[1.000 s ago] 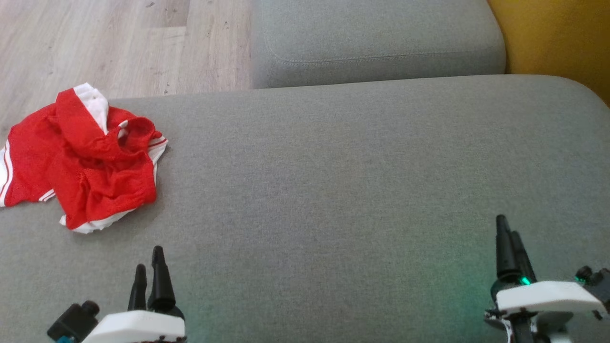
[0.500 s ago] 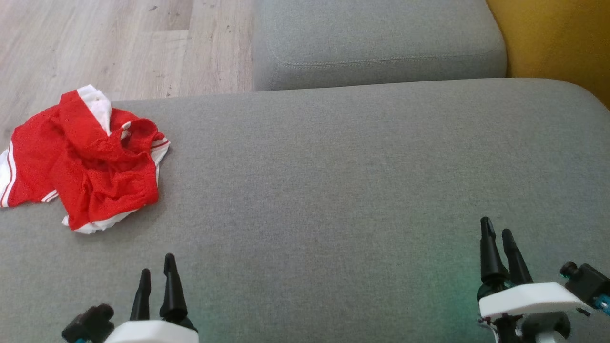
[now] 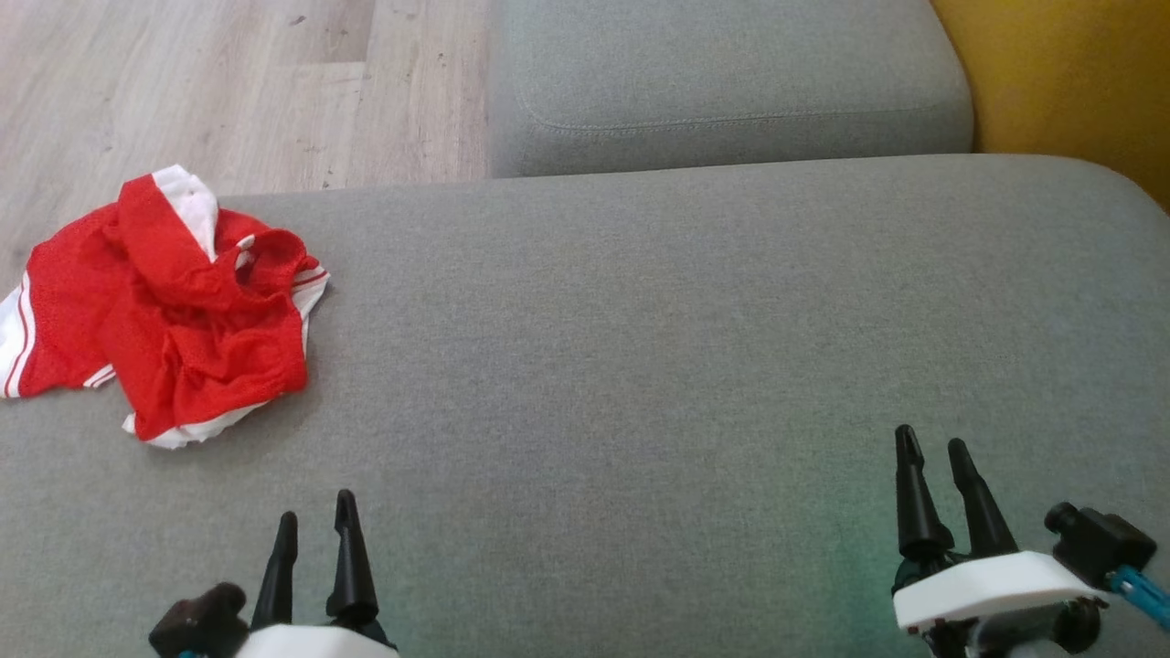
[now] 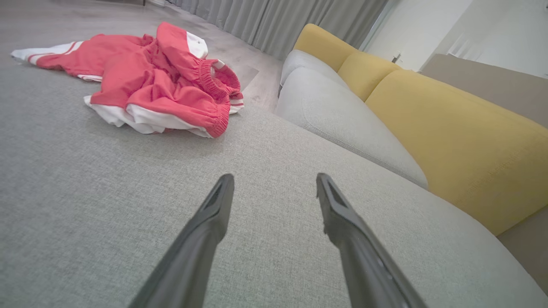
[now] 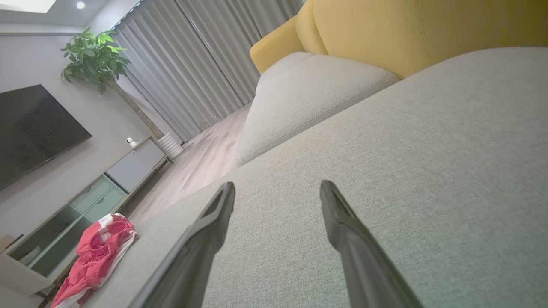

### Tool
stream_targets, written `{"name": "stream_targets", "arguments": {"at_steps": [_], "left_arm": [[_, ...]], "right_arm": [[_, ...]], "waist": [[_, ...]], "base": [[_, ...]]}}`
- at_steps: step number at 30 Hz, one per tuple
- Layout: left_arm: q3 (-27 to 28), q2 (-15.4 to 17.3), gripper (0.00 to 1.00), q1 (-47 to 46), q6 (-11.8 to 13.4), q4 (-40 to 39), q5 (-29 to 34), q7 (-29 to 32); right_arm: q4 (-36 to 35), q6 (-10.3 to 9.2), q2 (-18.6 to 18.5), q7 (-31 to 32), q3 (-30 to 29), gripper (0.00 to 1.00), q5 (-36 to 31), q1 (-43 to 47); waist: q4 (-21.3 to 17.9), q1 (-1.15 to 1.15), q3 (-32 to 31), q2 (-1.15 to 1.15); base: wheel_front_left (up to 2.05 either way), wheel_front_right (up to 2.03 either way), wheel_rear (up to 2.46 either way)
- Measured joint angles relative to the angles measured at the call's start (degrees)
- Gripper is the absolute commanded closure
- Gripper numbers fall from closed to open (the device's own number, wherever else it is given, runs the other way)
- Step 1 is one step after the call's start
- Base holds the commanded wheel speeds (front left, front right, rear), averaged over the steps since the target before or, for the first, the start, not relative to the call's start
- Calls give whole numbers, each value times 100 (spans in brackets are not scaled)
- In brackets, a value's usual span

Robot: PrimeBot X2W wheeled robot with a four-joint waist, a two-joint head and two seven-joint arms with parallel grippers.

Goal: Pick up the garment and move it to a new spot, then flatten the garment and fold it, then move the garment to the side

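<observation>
Shorts (image 3: 164,315) at far-left corner of sofa seat (image 3: 640,366) seem light, soft, floppy; you should pinch the waistband (image 4: 212,81). Left gripper (image 3: 316,507) & right gripper (image 3: 930,437) both released, empty.

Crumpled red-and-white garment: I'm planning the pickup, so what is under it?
The crumpled red and white mesh garment lies on the wide grey fabric sofa cushion, near its far left corner. Whether anything sits beneath its bunched folds cannot be seen.

surface: grey sofa cushion (image 3: 640,320) | on it: crumpled red-white garment (image 3: 174,311), far-left edge
</observation>
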Motion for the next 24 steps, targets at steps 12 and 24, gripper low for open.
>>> {"name": "stream_targets", "arguments": {"at_steps": [12,24], "left_arm": [[-127,10,0,31,98,130,753,-196],[-205,23,0,135,255,314,1553,-414]], "right_arm": [[26,0,-2,-183,171,0,-927,1],[152,0,-5,-422,309,0,-1884,2]], "waist": [[41,0,-33,0],[60,0,-47,0]], "base": [[0,0,0],[0,0,0]]}}
